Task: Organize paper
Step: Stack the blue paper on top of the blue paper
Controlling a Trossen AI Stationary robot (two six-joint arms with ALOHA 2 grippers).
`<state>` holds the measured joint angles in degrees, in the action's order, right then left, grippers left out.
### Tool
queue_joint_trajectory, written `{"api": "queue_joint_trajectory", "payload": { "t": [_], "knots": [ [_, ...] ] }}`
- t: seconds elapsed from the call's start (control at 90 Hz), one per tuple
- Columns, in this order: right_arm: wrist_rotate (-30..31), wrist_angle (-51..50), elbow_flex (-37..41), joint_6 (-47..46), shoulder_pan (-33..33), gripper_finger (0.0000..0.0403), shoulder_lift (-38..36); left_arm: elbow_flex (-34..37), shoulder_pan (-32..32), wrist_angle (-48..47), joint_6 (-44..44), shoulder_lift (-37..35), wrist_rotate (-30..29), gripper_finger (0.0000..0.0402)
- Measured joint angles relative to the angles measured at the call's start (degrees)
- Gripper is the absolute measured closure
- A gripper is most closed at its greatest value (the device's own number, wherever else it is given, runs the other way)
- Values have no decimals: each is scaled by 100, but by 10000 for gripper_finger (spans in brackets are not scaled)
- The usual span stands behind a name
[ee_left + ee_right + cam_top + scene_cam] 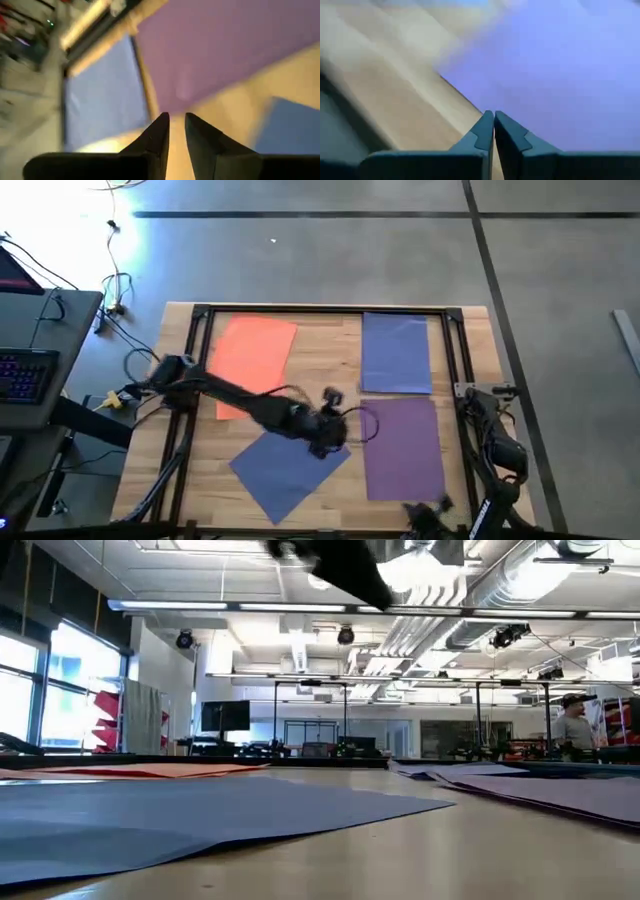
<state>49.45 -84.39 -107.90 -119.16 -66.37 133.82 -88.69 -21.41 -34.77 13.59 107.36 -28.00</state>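
- Over the middle of the table hangs the left pincer, fingers slightly apart and pinching nothing, above the far corner of the loose blue sheet.
- That sheet lies skewed, long axis diagonal, just nearward of the pincer; the straight blue sheet lies far right.
- Right pincer, pressed together, waits at the near edge, farther off.

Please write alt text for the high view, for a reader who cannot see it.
Seen from above, the left gripper hangs over the middle of a wooden table, at the edge of a skewed blue sheet. An orange sheet, another blue sheet and a purple sheet lie around it; the right arm waits at the table's right edge.
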Motion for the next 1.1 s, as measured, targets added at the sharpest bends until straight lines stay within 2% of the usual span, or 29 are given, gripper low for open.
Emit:
{"api": "queue_joint_trajectory", "payload": {
  "t": [0.1, 0.156, 0.222, 0.278, 0.4, 0.467, 0.622, 0.756, 0.922, 1.033, 1.1],
  "knots": [
    [1712, 829, -2, 1036, 240, 403, 0, 664, -524, -353, -1014, -471, -112, 376],
    [2170, 1328, -2, 1727, 411, 403, 0, 1122, -837, -294, -1613, -793, -229, 382],
    [2286, 1799, -2, 2378, 683, 403, -2, 1656, -1165, -217, -2410, -1143, -314, 389],
    [2014, 1993, -4, 2733, 978, 402, -2, 2073, -1408, -209, -3128, -1378, -375, 393],
    [517, 2182, -4, 3658, 1708, 391, -2, 2737, -1883, -154, -4579, -1770, -415, 398],
    [-18, 2285, -4, 4360, 2086, 376, -2, 2995, -2105, -170, -5083, -1856, -410, 399],
    [-516, 2576, -5, 6109, 2820, 321, -65, 3284, -2584, -339, -5874, -1861, -247, 399],
    [-575, 2757, -7, 7360, 3479, 267, -118, 3372, -2979, -614, -6504, -1861, 19, 399],
    [-864, 3006, -4, 9153, 4413, 211, -136, 3368, -3371, -875, -7213, -1882, 50, 399],
    [-1410, 3457, -4, 10425, 5025, 188, -140, 3368, -3544, -1300, -7948, -1978, 19, 399],
    [-1935, 3881, -2, 11103, 5328, 179, -140, 3368, -3604, -1618, -8362, -2068, -105, 399]
  ]
}}
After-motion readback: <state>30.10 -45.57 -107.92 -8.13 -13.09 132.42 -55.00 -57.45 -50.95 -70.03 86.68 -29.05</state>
